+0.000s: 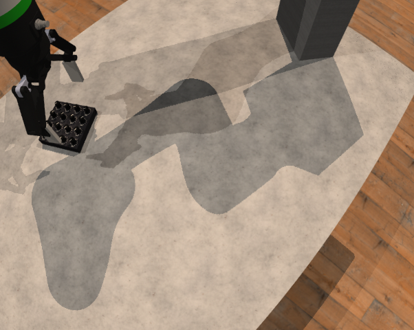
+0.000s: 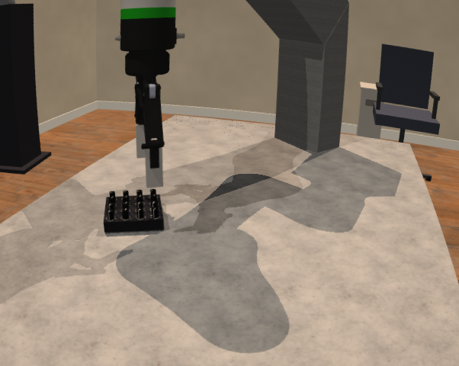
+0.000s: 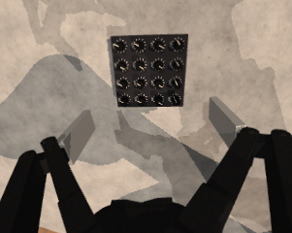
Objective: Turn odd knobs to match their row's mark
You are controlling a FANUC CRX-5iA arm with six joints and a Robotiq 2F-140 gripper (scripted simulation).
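Observation:
The black knob box [image 1: 87, 134] [image 2: 133, 226] [image 3: 149, 54] stands flat on the table, with its knobs facing up in a four-by-four grid. In the wrist view it lies at the top centre, nearly square to the picture. White lines show on the knobs, but names and exact marks are too small to read. The socket cannot be made out. My gripper [image 1: 67, 110] [image 2: 148, 171] [image 3: 148, 114] is open and empty, pointing down above the box. Its fingertips are clear of the knobs; in the top view one finger hides part of the box's near-left corner.
The table [image 1: 186, 277] [image 2: 360, 307] carries broad arm shadows. A dark grey angular column [image 1: 319, 31] [image 2: 300, 94] stands at its far end. A black cabinet [image 2: 13, 86] and a chair [image 2: 405, 76] stand beyond the table.

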